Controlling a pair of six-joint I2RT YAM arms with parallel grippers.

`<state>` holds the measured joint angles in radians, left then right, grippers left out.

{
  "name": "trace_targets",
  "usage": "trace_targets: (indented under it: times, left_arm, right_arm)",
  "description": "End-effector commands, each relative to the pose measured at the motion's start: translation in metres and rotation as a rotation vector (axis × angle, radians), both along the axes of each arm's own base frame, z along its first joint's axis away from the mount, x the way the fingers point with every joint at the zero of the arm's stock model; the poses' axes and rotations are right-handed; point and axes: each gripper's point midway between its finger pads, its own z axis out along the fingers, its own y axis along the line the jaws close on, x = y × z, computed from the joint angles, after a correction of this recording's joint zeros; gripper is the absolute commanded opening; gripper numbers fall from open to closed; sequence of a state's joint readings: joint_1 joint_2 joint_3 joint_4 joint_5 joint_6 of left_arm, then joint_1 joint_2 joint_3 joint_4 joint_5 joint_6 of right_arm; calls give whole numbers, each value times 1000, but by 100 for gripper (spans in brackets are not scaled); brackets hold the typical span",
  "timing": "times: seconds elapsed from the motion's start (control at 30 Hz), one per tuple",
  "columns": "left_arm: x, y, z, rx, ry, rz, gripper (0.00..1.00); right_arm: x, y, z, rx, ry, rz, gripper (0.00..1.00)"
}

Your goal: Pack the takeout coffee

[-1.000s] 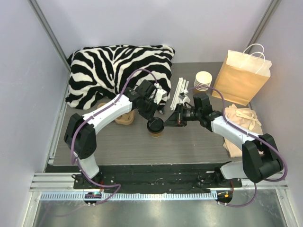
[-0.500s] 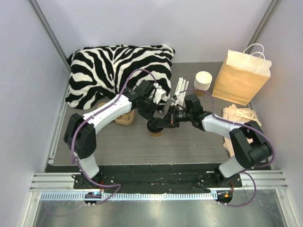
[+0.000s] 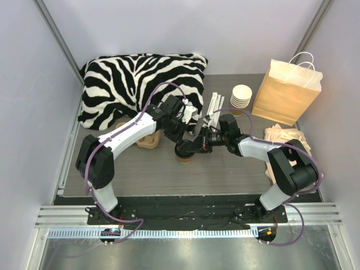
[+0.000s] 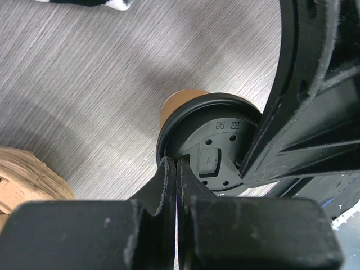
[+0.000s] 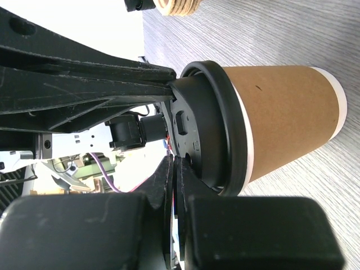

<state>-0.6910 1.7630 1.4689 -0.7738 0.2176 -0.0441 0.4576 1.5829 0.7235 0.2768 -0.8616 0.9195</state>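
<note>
The takeout coffee (image 3: 184,153), a tan paper cup with a black lid, stands upright on the grey table. In the left wrist view its lid (image 4: 209,147) lies just beyond my shut fingertips, and the right gripper's black frame crosses over it from the right. My left gripper (image 3: 180,142) is shut with nothing between its fingers, tips at the lid's rim. My right gripper (image 3: 193,147) reaches in from the right, nearly shut, with a thin bit of the lid between its fingers. In the right wrist view its tips (image 5: 175,162) touch the top of the lid (image 5: 216,132), with the cup wall (image 5: 281,118) showing beyond.
A zebra-striped pillow (image 3: 138,81) lies at the back left. At the back right stand a brown paper bag (image 3: 286,90) and a stack of lidless cups (image 3: 242,95). White strips (image 3: 212,109) lie behind the cup, a beige cloth (image 3: 288,142) at the right, and a cardboard piece (image 3: 147,140) left of the cup.
My right gripper has moved left onto the cup's lid and its jaws have come almost together. The left gripper and the cup have stayed put.
</note>
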Motion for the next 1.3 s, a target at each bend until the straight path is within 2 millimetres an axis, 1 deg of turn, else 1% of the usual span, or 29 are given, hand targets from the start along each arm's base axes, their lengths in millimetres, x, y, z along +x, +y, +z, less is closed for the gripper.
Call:
trace_targets:
  times: [0.0,0.07,0.13,0.2,0.27,0.3,0.33,0.37,0.43,0.5,0.53,0.57,0.6,0.63,0.67,0.7,0.73,0.77,0.8,0.83,0.9,0.93,0.97,1.0,1.03,1.07,1.17,1.2,1.27]
  left_arm:
    - [-6,5,-9,17,22,-10,0]
    - [-6,5,-8,4,28,-9,2]
    - [-5,6,-4,-37,50,9,11]
    - [-1,9,8,-84,58,34,21]
    - [7,14,31,-177,64,59,27]
    - [11,15,39,-216,69,83,32]
    - [17,22,48,-257,70,102,34]
    - [10,14,67,-361,93,55,35]
    - [4,14,81,-438,117,48,35]
    - [-11,3,102,-548,136,-24,33]
    - [-19,1,98,-579,204,8,32]
    - [-18,-5,104,-627,197,-6,30]
    - [-30,-9,100,-663,274,-28,24]
    - [-34,-12,99,-688,354,8,20]
    - [-33,-17,101,-728,369,-11,15]
    - [-42,-19,95,-753,452,-23,8]
    - [-44,-21,97,-778,478,-32,5]
    - [-40,-25,103,-815,482,-30,3]
    - [-41,-26,102,-826,490,-30,0]
    - [-40,-27,103,-840,489,-38,0]
    - [-35,-29,98,-835,499,-20,0]
    - [-32,-28,85,-817,533,3,0]
    - [-32,-28,77,-802,557,23,0]
    - [-31,-24,64,-780,561,39,0]
    - [-30,-21,45,-737,599,85,0]
    - [-29,-17,33,-714,614,114,0]
    - [-19,6,-16,-623,656,260,0]
    - [-16,15,-27,-600,643,275,0]
    - [-21,27,-50,-504,653,313,0]
  right_arm:
    - [-6,-11,-33,-65,84,-20,1]
    - [-7,-12,-38,-72,103,-25,1]
    - [-7,-15,-43,-80,124,-30,1]
    - [-6,-17,-46,-85,138,-38,1]
    - [-5,-18,-47,-85,147,-42,1]
    - [-5,-19,-48,-87,152,-43,1]
    - [-5,-18,-49,-86,151,-41,1]
    - [-4,-18,-50,-84,152,-38,1]
    - [-3,-17,-52,-84,157,-37,1]
    - [0,-16,-54,-85,157,-39,1]
    - [0,-16,-54,-86,155,-38,1]
    - [1,-16,-54,-87,153,-40,1]
    - [2,-15,-55,-88,154,-40,1]
    - [2,-16,-55,-87,154,-42,1]
    - [2,-15,-55,-88,152,-41,1]
    - [2,-16,-56,-93,157,-43,1]
    - [1,-16,-57,-96,156,-41,1]
    - [2,-16,-57,-99,153,-42,1]
    - [1,-17,-59,-106,158,-44,1]
    - [2,-17,-60,-113,151,-41,1]
    - [1,-18,-62,-121,156,-40,1]
    - [2,-18,-64,-125,155,-42,1]
    - [2,-19,-64,-128,156,-44,1]
    - [1,-19,-66,-136,162,-44,1]
    - [2,-19,-68,-142,157,-41,1]
    - [3,-20,-69,-146,159,-43,1]
    - [4,-21,-74,-172,159,-48,1]
    - [3,-23,-77,-182,168,-49,1]
    - [4,-24,-81,-201,167,-52,1]
